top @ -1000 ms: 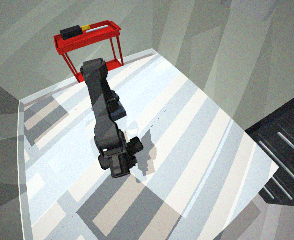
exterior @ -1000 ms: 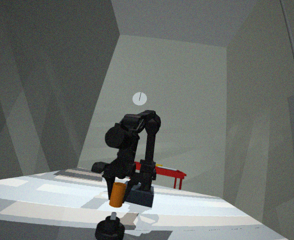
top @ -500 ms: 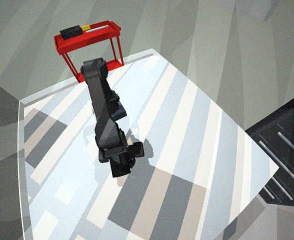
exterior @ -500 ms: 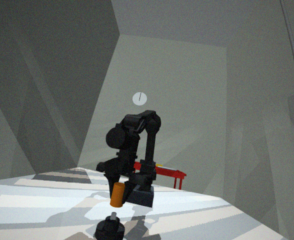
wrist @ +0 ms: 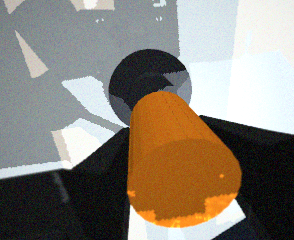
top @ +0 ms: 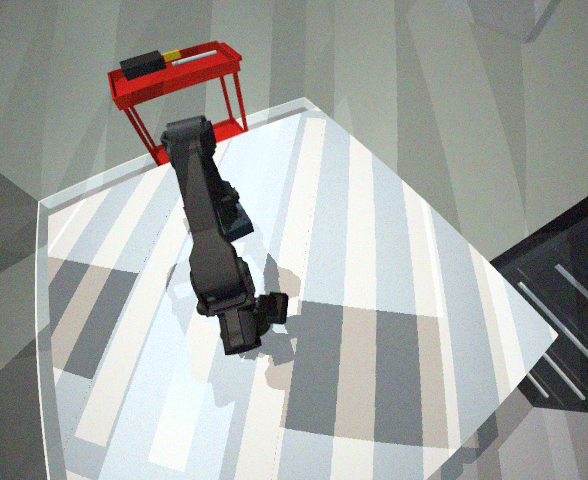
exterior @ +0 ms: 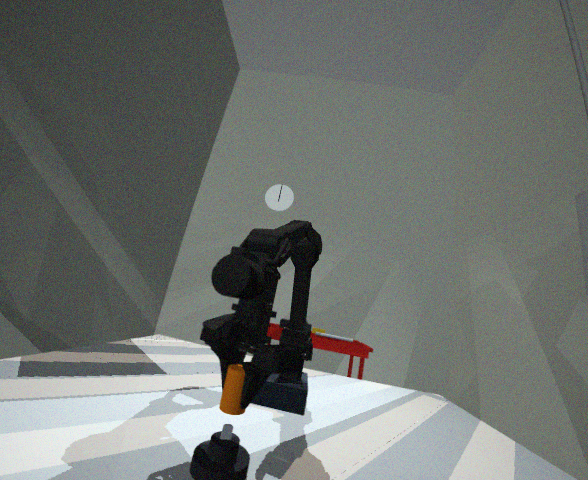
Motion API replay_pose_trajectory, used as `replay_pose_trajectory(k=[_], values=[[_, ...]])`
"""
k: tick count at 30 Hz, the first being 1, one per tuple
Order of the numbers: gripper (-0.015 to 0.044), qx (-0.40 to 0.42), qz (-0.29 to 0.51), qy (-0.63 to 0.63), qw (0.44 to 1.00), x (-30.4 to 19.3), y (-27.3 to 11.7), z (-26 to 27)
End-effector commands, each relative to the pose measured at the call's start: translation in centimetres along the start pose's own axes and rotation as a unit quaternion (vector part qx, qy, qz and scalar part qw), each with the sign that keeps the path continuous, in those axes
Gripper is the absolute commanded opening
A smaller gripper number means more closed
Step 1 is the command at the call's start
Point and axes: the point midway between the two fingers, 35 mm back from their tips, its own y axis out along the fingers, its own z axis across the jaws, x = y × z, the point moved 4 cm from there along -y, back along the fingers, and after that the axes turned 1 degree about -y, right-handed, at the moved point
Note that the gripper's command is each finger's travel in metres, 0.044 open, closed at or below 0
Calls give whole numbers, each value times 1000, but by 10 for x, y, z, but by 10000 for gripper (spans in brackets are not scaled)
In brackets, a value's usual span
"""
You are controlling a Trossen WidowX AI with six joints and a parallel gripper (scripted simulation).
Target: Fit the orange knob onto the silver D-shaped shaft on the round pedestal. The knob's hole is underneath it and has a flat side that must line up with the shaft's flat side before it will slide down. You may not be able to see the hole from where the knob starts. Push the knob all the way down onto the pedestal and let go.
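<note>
My gripper [exterior: 234, 384] [wrist: 162, 128] is shut on the orange knob [exterior: 232, 390] [wrist: 174, 135], a tall cylinder held close to upright. In the exterior view the knob's lower end is a little above the silver shaft [exterior: 226, 430], with a gap between them. The shaft stands on the dark round pedestal [exterior: 219, 461] [wrist: 132, 70]. In the wrist view the knob's far end overlaps the pedestal and hides the shaft. The knob's hole and its flat side cannot be seen. In the top view the arm hides the knob, shaft and pedestal.
The arm's dark base [top: 240, 224] [exterior: 284, 395] stands behind the pedestal as the exterior camera sees it. A red cart [top: 175, 77] [exterior: 341, 347] with a black box [top: 142, 64] stands beyond the table's edge. Striped light and shadow cross the table [top: 320, 232].
</note>
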Motion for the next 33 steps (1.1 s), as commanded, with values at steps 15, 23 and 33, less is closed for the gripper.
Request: replay_pose_trajectory(k=[15, 23, 33], values=[[0, 1, -2, 13, 1000, 3, 23, 1], [0, 1, -2, 12, 1000, 2, 21, 1], [0, 1, -2, 12, 1000, 1, 25, 0]])
